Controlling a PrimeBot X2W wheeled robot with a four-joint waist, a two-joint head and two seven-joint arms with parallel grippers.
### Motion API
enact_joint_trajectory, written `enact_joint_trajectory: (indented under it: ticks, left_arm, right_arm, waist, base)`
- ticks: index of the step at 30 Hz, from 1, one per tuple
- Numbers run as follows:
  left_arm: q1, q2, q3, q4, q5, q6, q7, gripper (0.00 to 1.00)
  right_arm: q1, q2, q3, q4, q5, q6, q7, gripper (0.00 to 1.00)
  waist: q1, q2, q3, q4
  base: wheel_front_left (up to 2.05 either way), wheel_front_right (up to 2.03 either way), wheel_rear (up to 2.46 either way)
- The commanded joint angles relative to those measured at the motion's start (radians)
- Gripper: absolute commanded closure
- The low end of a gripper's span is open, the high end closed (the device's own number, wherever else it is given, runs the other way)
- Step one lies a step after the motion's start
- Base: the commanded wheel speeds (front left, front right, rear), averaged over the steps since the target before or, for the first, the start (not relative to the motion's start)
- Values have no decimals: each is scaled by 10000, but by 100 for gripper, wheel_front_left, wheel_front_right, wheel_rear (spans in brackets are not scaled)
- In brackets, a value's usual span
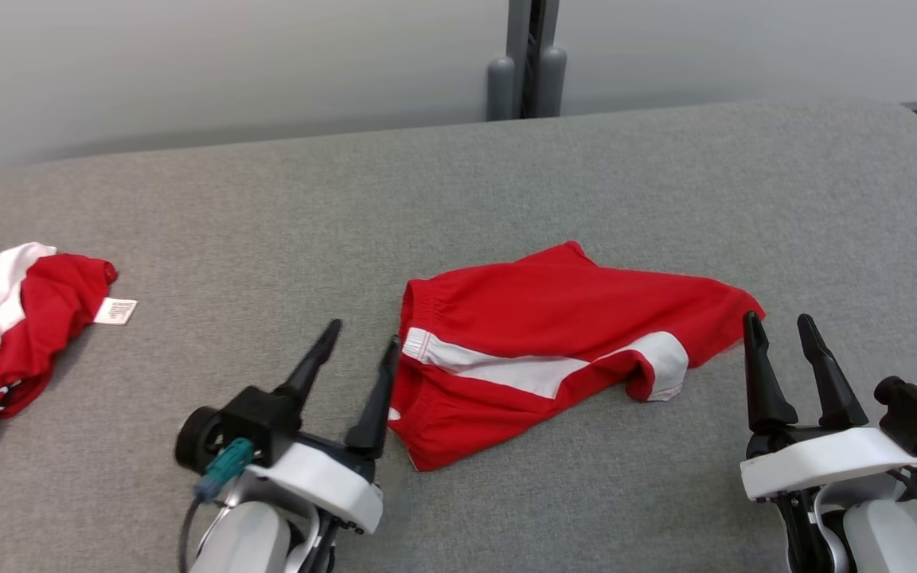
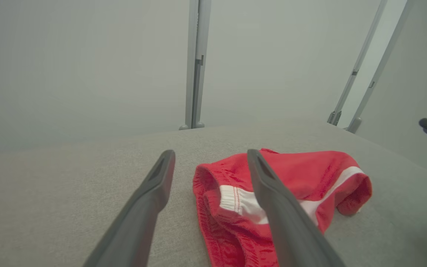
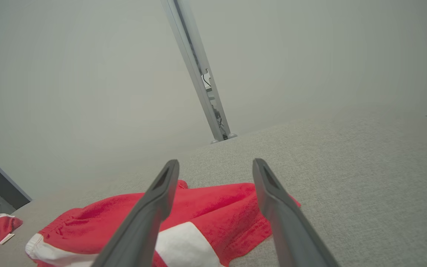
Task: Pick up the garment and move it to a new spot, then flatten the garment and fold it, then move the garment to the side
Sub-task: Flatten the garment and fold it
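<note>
Red garment (image 1: 554,334) with a white side stripe, lying near the middle of the grey surface (image 1: 506,183), closer to its near edge than its far edge. The elastic waistband faces the left edge and the leg hem faces the right edge. The left gripper (image 1: 363,333) stands at the waistband, its inner finger in the air, well clear of the cloth, with its fingers apart and nothing between them. The right gripper (image 1: 778,318) stands just beside the hem corner, likewise spread and empty. One gripper at each end of the cloth suggests a two-point hold is being prepared, which would let the fabric be stretched taut rather than bunched. The cloth is rumpled and partly doubled over, so flattening appears unfinished. A second red-and-white garment (image 1: 13,318) with a white label (image 1: 116,310) lies heaped at the left edge, well apart.
</note>
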Motion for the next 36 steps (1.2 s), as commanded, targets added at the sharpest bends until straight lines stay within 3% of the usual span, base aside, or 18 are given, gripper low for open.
enact_joint_trajectory:
  ticks: [1,6,13,22,23,24,25,26,36]
  left_arm:
    - [-390,42,-267,430,119,-120,-17,0]
    - [-1282,54,-956,1767,312,-235,-17,0]
    - [-2292,340,-2020,3316,-654,-239,-17,0]
    - [-2921,471,-2739,4186,-1301,-243,-17,0]
    - [-2924,479,-2894,4246,-1444,-243,-17,9]
    - [-2975,516,-3009,4266,-1539,-243,-17,61]
    - [-2975,516,-3009,4266,-1539,-243,-17,61]
    - [-3062,576,-3068,4184,-1578,-243,-18,100]
    - [-2656,757,-2458,3019,-1498,-244,-16,100]
  right_arm:
    - [-160,-2,-33,17,-67,1,-47,0]
    - [-220,58,-131,86,-78,2,-47,0]
    - [-264,102,-160,123,-37,1,-47,0]
    - [-283,108,-125,90,98,1,-48,0]
    - [-291,108,-114,109,99,2,-48,0]
    - [-294,107,-97,136,83,2,-48,0]
    - [-294,107,-97,136,83,2,-48,0]
    - [-298,109,-69,160,63,2,-48,0]
    - [-158,-52,806,939,-546,1,-48,0]
  waist:
    - [0,0,263,-209]
    - [0,0,515,-422]
    - [0,0,662,-589]
    - [0,0,756,-627]
    - [0,0,756,-622]
    - [0,0,757,-615]
    - [0,0,757,-615]
    - [0,0,760,-606]
    - [0,0,619,-336]
  base:
    - [0,0,0]
    - [0,0,0]
    - [0,0,0]
    - [0,0,0]
    - [0,0,0]
    - [0,0,0]
    - [0,0,0]
    - [0,0,0]
    - [0,0,0]
